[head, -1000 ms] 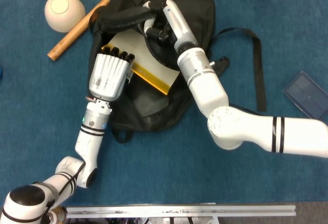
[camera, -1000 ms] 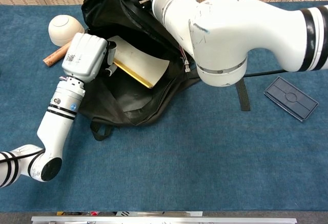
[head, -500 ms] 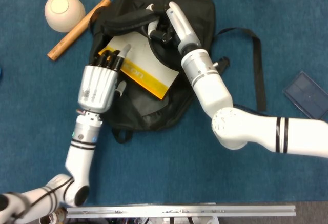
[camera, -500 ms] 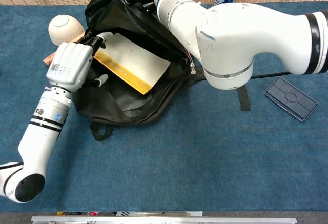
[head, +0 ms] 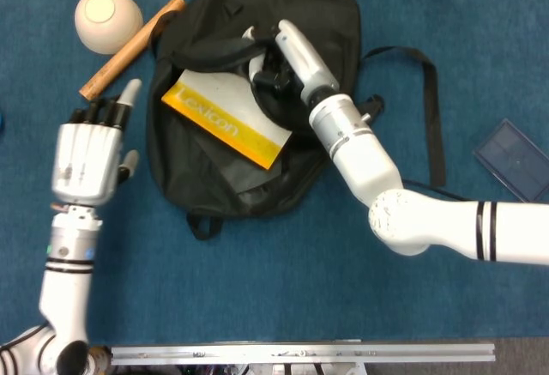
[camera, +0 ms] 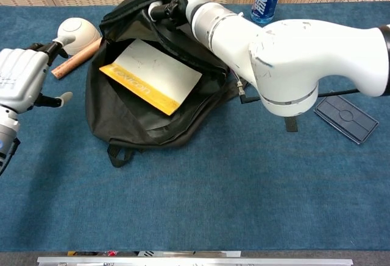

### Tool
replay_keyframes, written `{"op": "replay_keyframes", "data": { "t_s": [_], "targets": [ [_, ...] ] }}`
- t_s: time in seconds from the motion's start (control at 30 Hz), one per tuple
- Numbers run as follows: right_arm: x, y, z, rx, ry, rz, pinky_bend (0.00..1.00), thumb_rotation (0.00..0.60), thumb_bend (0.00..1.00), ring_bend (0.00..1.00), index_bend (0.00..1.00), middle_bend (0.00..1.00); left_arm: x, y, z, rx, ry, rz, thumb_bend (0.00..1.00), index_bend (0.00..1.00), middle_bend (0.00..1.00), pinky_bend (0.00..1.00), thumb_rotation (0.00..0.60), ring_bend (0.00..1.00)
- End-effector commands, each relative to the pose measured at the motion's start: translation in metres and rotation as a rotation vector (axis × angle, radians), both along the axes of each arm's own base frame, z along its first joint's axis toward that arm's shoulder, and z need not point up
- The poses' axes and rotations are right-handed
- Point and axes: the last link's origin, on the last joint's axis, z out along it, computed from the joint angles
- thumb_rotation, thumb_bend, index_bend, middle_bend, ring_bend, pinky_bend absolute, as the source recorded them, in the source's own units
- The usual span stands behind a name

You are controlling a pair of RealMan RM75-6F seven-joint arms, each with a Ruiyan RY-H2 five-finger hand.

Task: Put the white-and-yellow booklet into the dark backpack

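Now left hand (head: 86, 154) has let go and pulled back left, fingers spread, empty. Booklet (head: 225, 118) lies inside the open backpack (head: 330, 27) (placement looks done). Right hand (head: 273, 57) grips the far rim.

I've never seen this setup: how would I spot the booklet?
Find the dark fabric backpack lying open on the blue table. In its opening lies a flat white booklet with a yellow edge band, the only bright, printed thing against the black lining.

Booklet (head: 225, 117) inside backpack (head: 317, 23) opening; bowl (head: 107, 19) and stick (head: 129, 48) left of backpack; case (head: 517, 159) far right.
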Motion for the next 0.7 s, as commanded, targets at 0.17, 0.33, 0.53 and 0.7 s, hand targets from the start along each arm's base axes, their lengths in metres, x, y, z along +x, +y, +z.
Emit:
{"op": "replay_keyframes", "data": {
  "t_s": [0.17,0.33,0.53,0.7],
  "targets": [
    [-0.011,0.01,-0.008,0.102,0.094,0.121,0.15,0.6,0.47,0.12,0.15,0.22,-0.013,-0.011,0.018,0.021,0.014,0.043,0.2,0.09,0.29,0.43,0.6,0.27],
    [-0.013,0.01,-0.001,0.102,0.115,0.167,0.03,0.6,0.18,0.0,0.0,0.1,-0.019,-0.011,0.028,0.033,0.013,0.07,0.2,0.07,0.27,0.42,0.6,0.25],
    [-0.018,0.01,0.017,0.068,0.11,0.195,0.01,0.6,0.01,0.0,0.0,0.07,-0.021,-0.011,0.035,0.045,0.013,0.081,0.2,0.06,0.26,0.41,0.6,0.25],
    [-0.029,0.009,0.035,0.02,0.12,0.218,0.0,0.6,0.0,0.0,0.0,0.07,-0.022,-0.01,0.044,0.053,0.003,0.08,0.2,0.06,0.26,0.4,0.6,0.24]
  ]
}}
